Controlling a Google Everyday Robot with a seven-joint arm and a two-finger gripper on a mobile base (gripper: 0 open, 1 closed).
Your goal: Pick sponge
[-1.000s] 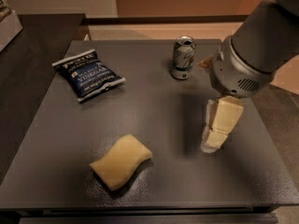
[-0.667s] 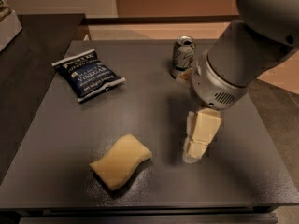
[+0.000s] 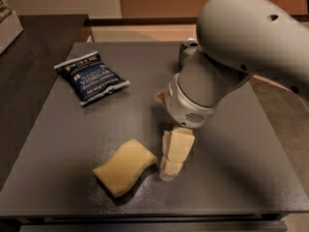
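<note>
Yellow sponge (image 3: 124, 166), one, beside gripper (image 3: 173, 162)

Pale yellow sponge (image 3: 125, 167) lay flat on dark grey table (image 3: 58, 144), near front edge. Gripper (image 3: 172, 166) pointed down just beside sponge's right end, tips a little above table surface; contact with sponge unclear. Bulky grey arm (image 3: 236, 42) filled upper right. Dark blue vinegar chip bag (image 3: 91, 77) lay far left, well apart. Drink can (image 3: 187, 52) stood behind arm, partly hidden.

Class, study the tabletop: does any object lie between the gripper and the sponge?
Nothing visible does. The gripper sits just beside the sponge, with only bare table between them; the chip bag and can lie farther back.
</note>
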